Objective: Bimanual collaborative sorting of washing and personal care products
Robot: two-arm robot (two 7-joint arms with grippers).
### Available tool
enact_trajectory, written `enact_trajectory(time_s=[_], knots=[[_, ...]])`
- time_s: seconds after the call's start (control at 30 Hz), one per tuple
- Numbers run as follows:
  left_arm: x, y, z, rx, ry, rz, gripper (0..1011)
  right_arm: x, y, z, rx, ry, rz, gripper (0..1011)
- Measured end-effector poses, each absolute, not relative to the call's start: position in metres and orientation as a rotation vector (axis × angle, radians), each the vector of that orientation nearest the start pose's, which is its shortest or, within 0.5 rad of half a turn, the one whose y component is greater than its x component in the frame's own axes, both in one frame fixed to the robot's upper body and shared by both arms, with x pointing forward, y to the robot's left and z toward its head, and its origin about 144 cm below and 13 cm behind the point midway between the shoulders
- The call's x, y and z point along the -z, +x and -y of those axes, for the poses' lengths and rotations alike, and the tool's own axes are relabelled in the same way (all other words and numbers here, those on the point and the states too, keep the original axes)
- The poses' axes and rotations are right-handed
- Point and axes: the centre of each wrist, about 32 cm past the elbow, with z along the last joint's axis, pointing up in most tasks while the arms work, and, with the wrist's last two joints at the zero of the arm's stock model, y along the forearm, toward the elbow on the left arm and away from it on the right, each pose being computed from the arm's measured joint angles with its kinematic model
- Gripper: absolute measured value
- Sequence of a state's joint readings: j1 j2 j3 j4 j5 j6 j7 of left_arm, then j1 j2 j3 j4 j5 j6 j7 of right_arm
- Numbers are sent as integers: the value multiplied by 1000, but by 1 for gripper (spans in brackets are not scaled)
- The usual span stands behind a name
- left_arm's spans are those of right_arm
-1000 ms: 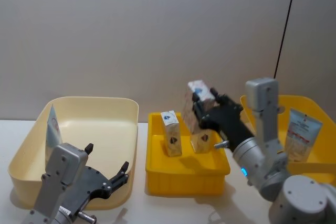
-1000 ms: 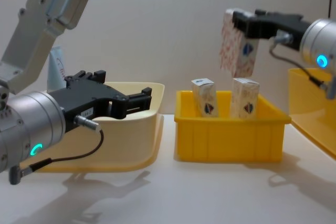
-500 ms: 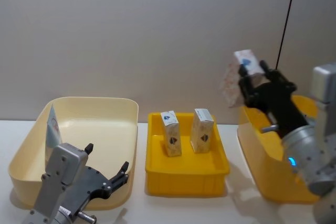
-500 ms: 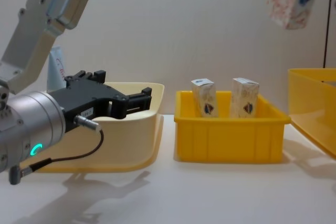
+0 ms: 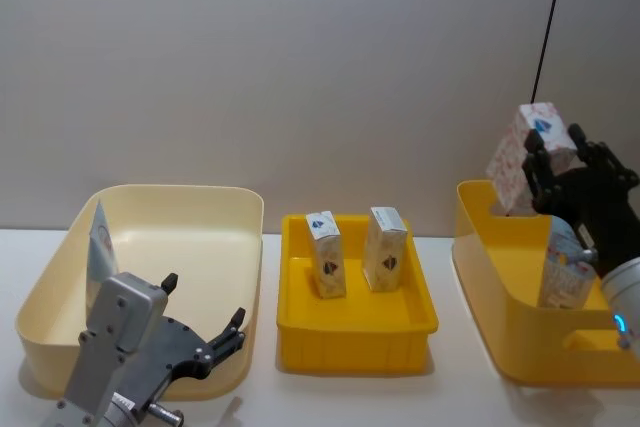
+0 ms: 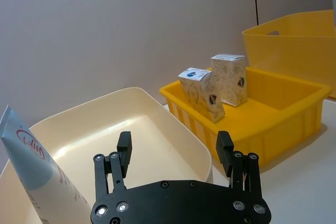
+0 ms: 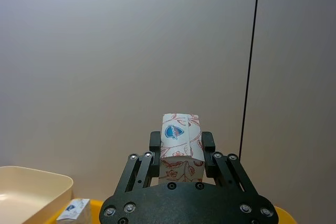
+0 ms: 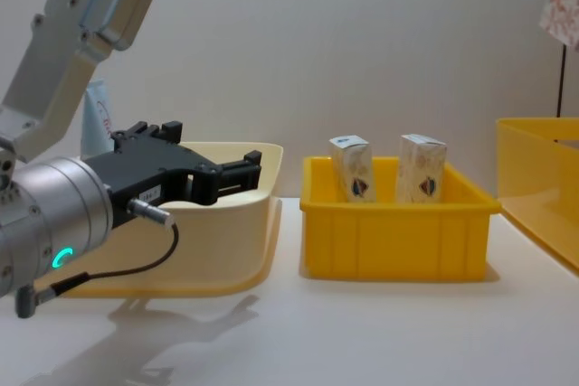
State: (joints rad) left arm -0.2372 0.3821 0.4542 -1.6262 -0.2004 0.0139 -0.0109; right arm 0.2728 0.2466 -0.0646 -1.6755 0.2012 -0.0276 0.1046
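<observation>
Clamped on a white carton (image 5: pixel 527 154) above the big yellow bin (image 5: pixel 500 302), the right claw (image 7: pixel 181 148) could drop it crooked onto the tube (image 5: pixel 566 267) there (left claw (image 6: pixel 173 156) idles wide open, empty).

White table (image 8: pixel 380 332) carries cream bin (image 5: pixel 200 237), two yellow bins (image 5: pixel 355 332).

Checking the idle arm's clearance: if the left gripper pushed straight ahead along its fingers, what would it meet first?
Probably the cream bin: the open left gripper points across its hollow toward the far rim. Beyond lies the yellow tray, though depth is unclear.
</observation>
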Motion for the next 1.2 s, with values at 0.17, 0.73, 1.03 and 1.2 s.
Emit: enact_trajectory(time_s=[0.17,0.73,1.03,1.2], knots=[[-1204,492,-198,-1124,61,268,1004,-1275,512,277,1397,218,341,446],[-1204,492,-198,-1124,61,268,1003,-1269,505,286,1474,132,288,446],[-1204,492,-198,-1124,61,268,1003,-1259,506,288,1499,62,229,446],[-1204,492,-198,-1124,61,268,1003,-1254,508,288,1504,35,203,446]])
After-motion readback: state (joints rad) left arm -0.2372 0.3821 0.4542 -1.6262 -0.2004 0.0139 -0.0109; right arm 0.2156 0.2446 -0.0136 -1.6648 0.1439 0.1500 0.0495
